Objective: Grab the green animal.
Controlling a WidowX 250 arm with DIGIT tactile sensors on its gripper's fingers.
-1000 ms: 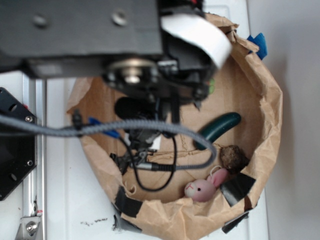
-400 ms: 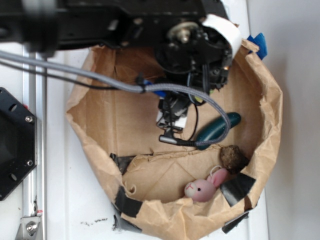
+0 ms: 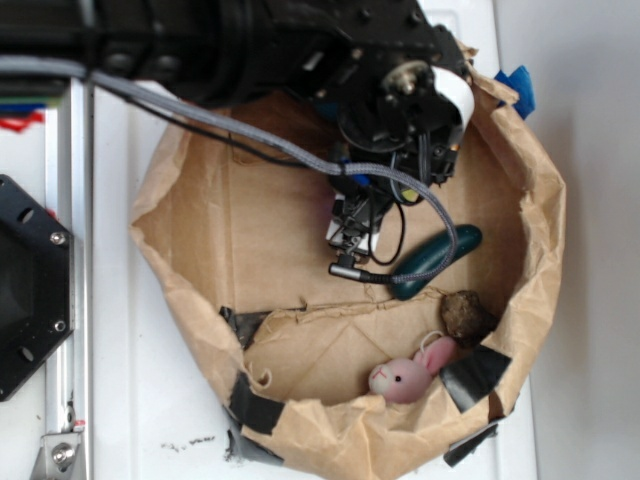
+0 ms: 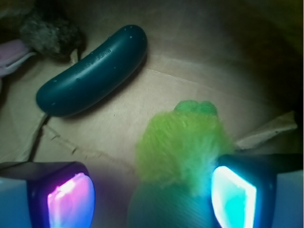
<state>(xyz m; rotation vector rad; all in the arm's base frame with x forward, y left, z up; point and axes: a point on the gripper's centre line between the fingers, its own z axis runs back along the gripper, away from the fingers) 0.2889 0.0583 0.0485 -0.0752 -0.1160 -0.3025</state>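
Shaggy yellow-green fur fills the lower middle of the wrist view: the green animal (image 4: 183, 147) lies on the brown paper floor, below and to the right of the dark-green cucumber-shaped toy (image 4: 92, 71) and well apart from it. The gripper (image 4: 152, 199) is spread wide, its two pads lit pink and cyan, with the plush between them and nearer the cyan pad; the fur reaches that pad's edge, and nothing is clamped. Beyond the cucumber toy's left end sits a brown fuzzy ball (image 4: 47, 33). In the exterior view the arm hides the plush; the cucumber toy lies inside the paper-walled basket (image 3: 530, 190), with the pink bunny (image 3: 405, 375) past the ball.
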